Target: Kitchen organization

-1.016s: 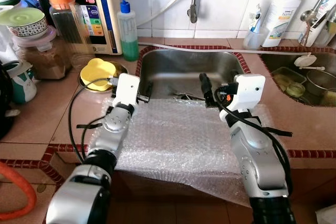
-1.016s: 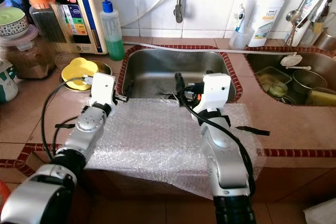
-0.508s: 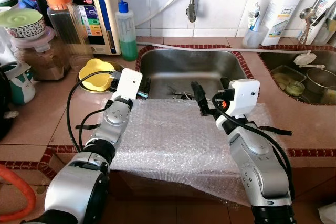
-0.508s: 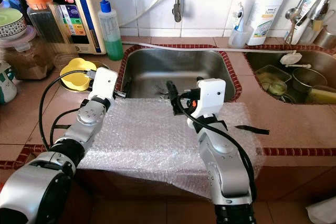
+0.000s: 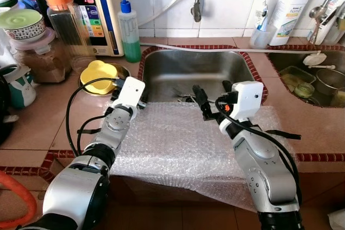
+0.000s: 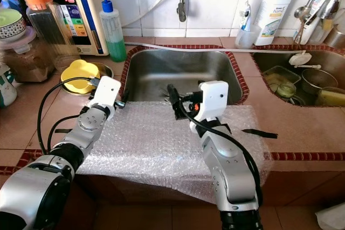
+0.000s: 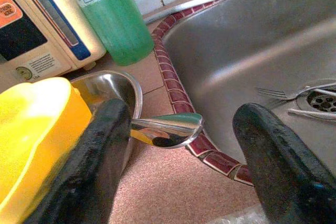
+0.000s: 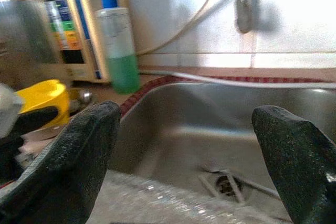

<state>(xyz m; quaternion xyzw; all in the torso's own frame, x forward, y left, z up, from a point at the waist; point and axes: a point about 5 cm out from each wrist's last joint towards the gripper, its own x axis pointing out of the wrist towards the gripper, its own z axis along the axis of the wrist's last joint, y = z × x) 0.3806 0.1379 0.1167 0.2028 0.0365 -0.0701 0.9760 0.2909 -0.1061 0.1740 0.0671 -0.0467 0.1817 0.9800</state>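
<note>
A reddish tiled desk [image 5: 43,127] holds a steel sink [image 5: 178,71]. In front of the sink, bubble wrap [image 5: 178,144] covers the desk edge. Left of the sink stand a green-liquid bottle [image 5: 129,30], a yellow lid [image 5: 99,72] on a steel bowl, and jars [image 5: 40,52]. A white bottle [image 5: 285,9] stands behind the sink's right corner.

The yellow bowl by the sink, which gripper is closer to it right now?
Left. The left gripper hovers right beside the yellow bowl, jaws open toward it; the right gripper is over the sink's front edge, farther away.

Shiny metal spoon [image 7: 169,128] on the counter [image 7: 173,177] beside the sink [image 7: 247,51] rim.
</note>
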